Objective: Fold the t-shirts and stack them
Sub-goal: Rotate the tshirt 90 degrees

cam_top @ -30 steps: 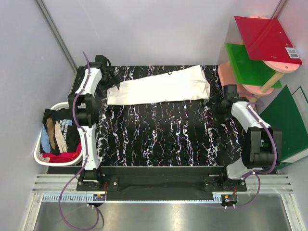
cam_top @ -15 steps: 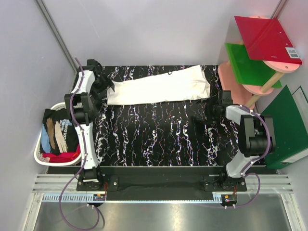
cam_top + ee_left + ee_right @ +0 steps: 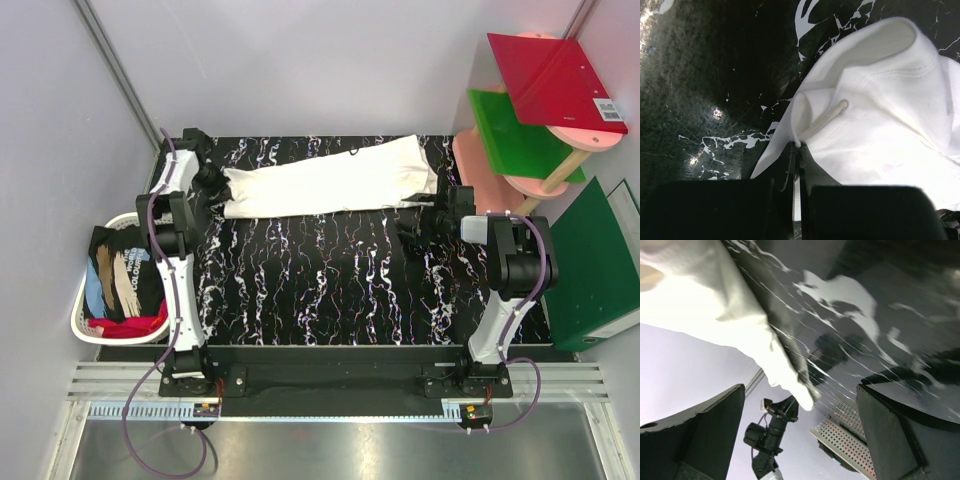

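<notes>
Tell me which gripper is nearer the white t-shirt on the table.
Left. The left gripper is shut on the white t-shirt at its left end. The right gripper hangs open just off the shirt's right end and is not holding it.

Black marbled table [image 3: 330,290], white basket [image 3: 82,300] at left, red board [image 3: 550,75], green board [image 3: 515,135] on pink stand [image 3: 478,160]

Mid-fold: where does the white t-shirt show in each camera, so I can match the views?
Top external: the white t-shirt lies left to right along the far side of the table.
Left wrist: the white t-shirt fills the right half, its edge pinched in the left gripper.
Right wrist: the white t-shirt is at upper left, a corner trailing toward centre.
Shared landmark: the black, white-veined table under it.
</notes>
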`<move>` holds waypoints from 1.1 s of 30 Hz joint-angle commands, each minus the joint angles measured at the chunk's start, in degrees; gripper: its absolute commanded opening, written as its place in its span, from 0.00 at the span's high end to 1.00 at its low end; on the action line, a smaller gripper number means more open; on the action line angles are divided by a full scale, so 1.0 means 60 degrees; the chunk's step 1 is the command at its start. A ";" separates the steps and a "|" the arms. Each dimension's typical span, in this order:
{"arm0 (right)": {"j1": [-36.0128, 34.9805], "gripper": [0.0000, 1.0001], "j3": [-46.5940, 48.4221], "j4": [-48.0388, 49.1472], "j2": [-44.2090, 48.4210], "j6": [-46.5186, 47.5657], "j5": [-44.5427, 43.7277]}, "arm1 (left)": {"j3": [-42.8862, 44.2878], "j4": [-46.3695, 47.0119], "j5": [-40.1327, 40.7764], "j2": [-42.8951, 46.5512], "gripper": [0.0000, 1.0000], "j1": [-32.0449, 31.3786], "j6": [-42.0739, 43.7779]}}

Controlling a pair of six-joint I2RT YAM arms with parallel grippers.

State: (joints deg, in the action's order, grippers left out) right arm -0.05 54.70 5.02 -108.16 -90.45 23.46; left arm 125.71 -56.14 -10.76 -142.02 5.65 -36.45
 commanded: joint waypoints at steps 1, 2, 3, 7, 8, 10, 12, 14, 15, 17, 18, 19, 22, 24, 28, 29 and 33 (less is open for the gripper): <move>-0.0035 0.01 0.0507 0.0379 -0.0430 -0.0246 0.0015 | -0.0618 0.0099 -0.0403 0.0494 1.00 -0.0048 0.0097; -0.0049 0.01 0.0551 0.0380 -0.0561 -0.0246 0.0015 | -0.0939 0.0070 -0.0374 0.0611 1.00 -0.0092 0.0141; -0.0049 0.01 0.0581 0.0380 -0.0606 -0.0261 0.0001 | -0.1116 0.0069 -0.0301 0.0888 1.00 -0.0136 0.0200; -0.0049 0.02 0.1019 0.0263 -0.0870 0.0031 -0.0043 | -0.2490 0.0040 -0.0184 0.1651 1.00 -0.0588 0.0434; -0.0049 0.02 0.1108 0.0219 -0.0942 0.0104 -0.0072 | -0.2727 0.0026 -0.0154 0.1972 1.00 -0.0692 0.0435; -0.0049 0.02 0.1385 0.0146 -0.1031 0.0324 -0.0131 | -0.3457 -0.0003 -0.0038 0.2296 1.00 -0.0897 0.0435; -0.0049 0.02 0.1721 0.0102 -0.1221 0.0456 -0.0117 | -0.4015 -0.0106 -0.0066 0.2808 1.00 -0.1202 0.0362; -0.0035 0.02 0.1928 0.0087 -0.1454 0.0515 -0.0087 | -0.4894 -0.0121 -0.0139 0.3348 1.00 -0.1380 0.0318; -0.0035 0.02 0.2030 0.0072 -0.1514 0.0559 -0.0058 | -0.5202 -0.0135 -0.0183 0.3526 1.00 -0.1468 0.0318; -0.0049 0.02 0.2338 0.0058 -0.1777 0.0588 0.0000 | -0.6124 -0.0136 -0.0315 0.4008 1.00 -0.1761 0.0318; -0.0049 0.02 0.2542 0.0072 -0.1865 0.0618 0.0044 | -0.6417 -0.0136 -0.0388 0.4156 1.00 -0.1936 0.0318; -0.0049 0.02 0.2660 0.0058 -0.2040 0.0661 0.0103 | -0.7073 -0.0136 -0.0403 0.4332 1.00 -0.2010 0.0303; -0.0049 0.03 0.3202 -0.0030 -0.2363 0.0895 0.0162 | -0.8231 -0.0106 -0.0622 0.4889 1.00 -0.2464 0.0390; -0.0035 0.03 0.3741 -0.0219 -0.2554 0.1158 0.0220 | -0.8718 -0.0106 -0.0827 0.5226 1.00 -0.2887 0.0493; -0.0108 0.03 0.4637 -0.0513 -0.3124 0.1481 0.0498 | -0.9860 -0.0092 -0.0916 0.5578 1.00 -0.3679 0.0611; -0.0123 0.03 0.4798 -0.0572 -0.3227 0.1526 0.0571 | -1.0008 -0.0063 -0.0930 0.5622 1.00 -0.3840 0.0611; -0.0254 0.03 0.5443 -0.1111 -0.3463 0.1862 0.0689 | -1.0536 0.0055 -0.1194 0.5564 0.96 -0.4718 0.0741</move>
State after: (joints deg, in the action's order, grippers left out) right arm -0.40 83.09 2.39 -127.66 -82.78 26.35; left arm 65.93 -56.23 -17.54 -108.42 -18.50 -34.39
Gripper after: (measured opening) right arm 0.968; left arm 0.016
